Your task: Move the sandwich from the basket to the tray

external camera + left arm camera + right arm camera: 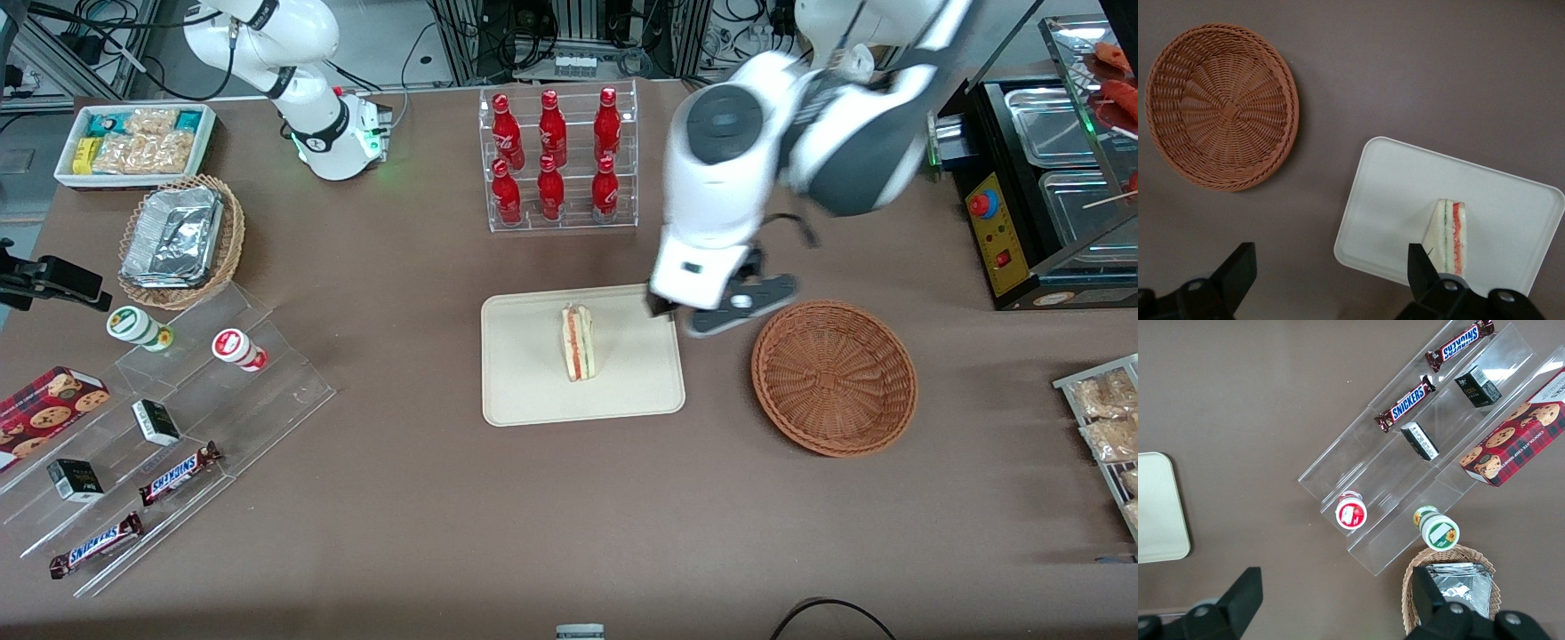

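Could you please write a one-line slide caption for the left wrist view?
Sandwich standing on the tray, basket empty beside it, open hand hovering above.

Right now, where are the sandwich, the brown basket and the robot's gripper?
sandwich [579,343]: front view, on its filling edge, on the tray.
basket [834,378]: front view, woven centre.
gripper [1331,273]: left wrist view, midway between its open fingertips, above the table.
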Robot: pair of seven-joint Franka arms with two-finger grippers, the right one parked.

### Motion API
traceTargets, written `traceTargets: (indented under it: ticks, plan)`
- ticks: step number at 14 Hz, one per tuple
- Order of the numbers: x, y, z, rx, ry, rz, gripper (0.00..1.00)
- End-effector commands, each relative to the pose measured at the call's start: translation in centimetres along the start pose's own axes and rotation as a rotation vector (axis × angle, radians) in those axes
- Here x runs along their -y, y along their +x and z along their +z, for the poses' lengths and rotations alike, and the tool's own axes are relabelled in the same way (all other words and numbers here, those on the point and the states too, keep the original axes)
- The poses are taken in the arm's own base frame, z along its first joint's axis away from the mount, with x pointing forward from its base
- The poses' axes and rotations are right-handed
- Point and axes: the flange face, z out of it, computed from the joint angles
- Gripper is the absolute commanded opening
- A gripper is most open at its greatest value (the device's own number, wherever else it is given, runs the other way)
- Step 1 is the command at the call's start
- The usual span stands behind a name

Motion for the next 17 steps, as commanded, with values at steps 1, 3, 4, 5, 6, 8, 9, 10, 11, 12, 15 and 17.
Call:
traceTargets:
  ticks: [1, 3, 4, 5, 6, 8, 9, 10, 11, 12, 15, 17]
  plan:
    - [5.6, 1.0, -2.9, 0.046, -0.001, 0.073, 1.0]
    - [8.8, 1.8, -4.3, 0.061, 0.005, 0.132, 1.0]
    - [10.4, 2.1, -4.5, 0.069, 0.011, 0.161, 1.0]
    - [12.0, 2.4, -4.6, 0.078, 0.004, 0.183, 1.0]
    - [14.1, 2.7, -5.3, 0.08, -0.014, 0.203, 1.0]
    - [17.1, 3.5, -6.0, 0.094, -0.051, 0.29, 1.0]
    - [19.1, 4.2, -6.0, 0.103, -0.045, 0.293, 1.0]
    - [20.3, 4.3, -6.1, 0.103, -0.041, 0.307, 1.0]
    - [22.3, 4.8, -6.2, 0.101, -0.041, 0.333, 1.0]
    - [23.9, 4.8, -6.4, 0.093, -0.043, 0.361, 1.0]
    - [28.7, 6.0, -6.8, 0.076, -0.065, 0.404, 1.0]
    - [28.8, 7.1, -6.3, 0.071, -0.067, 0.398, 1.0]
